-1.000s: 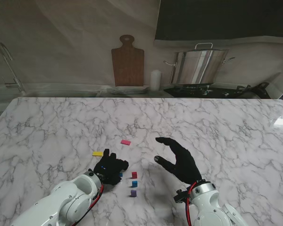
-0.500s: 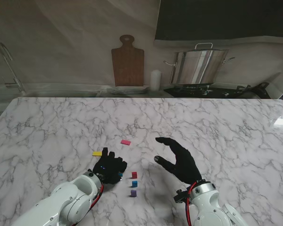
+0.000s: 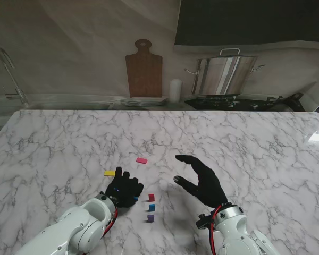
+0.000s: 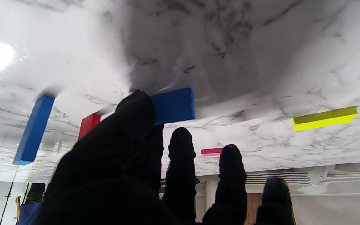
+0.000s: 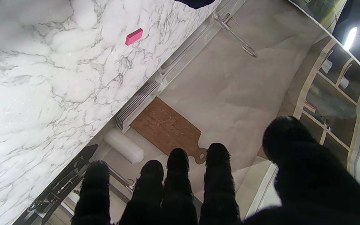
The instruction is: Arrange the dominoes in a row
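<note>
Several small dominoes lie on the marble table (image 3: 244, 138). A red one (image 3: 151, 197), a blue one (image 3: 151, 207) and a purple one (image 3: 150, 218) stand in a short line running toward me. A yellow domino (image 3: 110, 173) and a pink one (image 3: 142, 160) lie farther away. My left hand (image 3: 125, 189) rests low just left of that line, fingers spread. Another blue domino (image 4: 175, 105) sits at its thumb tip, and I cannot tell whether they touch. My right hand (image 3: 202, 180) hovers open to the right of the line, holding nothing.
At the back wall stand a wooden cutting board (image 3: 144, 68), a white cylinder (image 3: 174, 90), a steel pot (image 3: 224, 74) and a stack of plates (image 3: 143, 101). A tap (image 3: 10, 74) rises at the far left.
My left forearm has shifted very slightly toward me. The hands and dominoes stay where they were.
</note>
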